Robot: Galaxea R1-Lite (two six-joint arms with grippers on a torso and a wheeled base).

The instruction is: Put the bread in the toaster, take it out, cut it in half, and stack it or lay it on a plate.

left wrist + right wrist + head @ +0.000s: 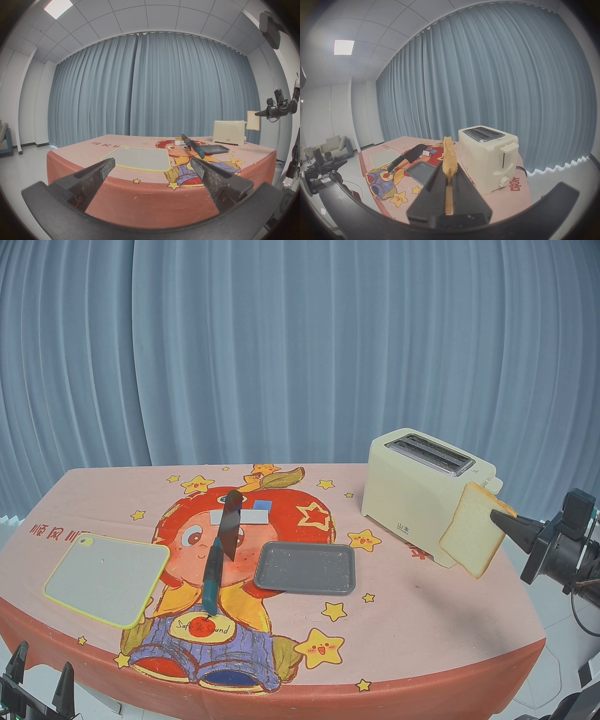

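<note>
My right gripper [503, 518] is shut on a slice of bread [475, 538], holding it on edge in the air beside the right end of the cream toaster [422, 490], below its top slots. In the right wrist view the bread [449, 159] stands edge-on between the fingers [434, 187], with the toaster [487, 156] just beyond. A teal-handled knife [219, 552] stands propped on the tablecloth, between a pale cutting board [106, 577] and a grey plate [306, 567]. My left gripper [153, 168] hangs open off the table's front left corner, nothing between its fingers.
The table [406, 627] carries a pink cartoon cloth. Two small cards, white and blue [247, 513], lie behind the knife. A blue curtain hangs behind the table. Bare cloth lies in front of the toaster and plate.
</note>
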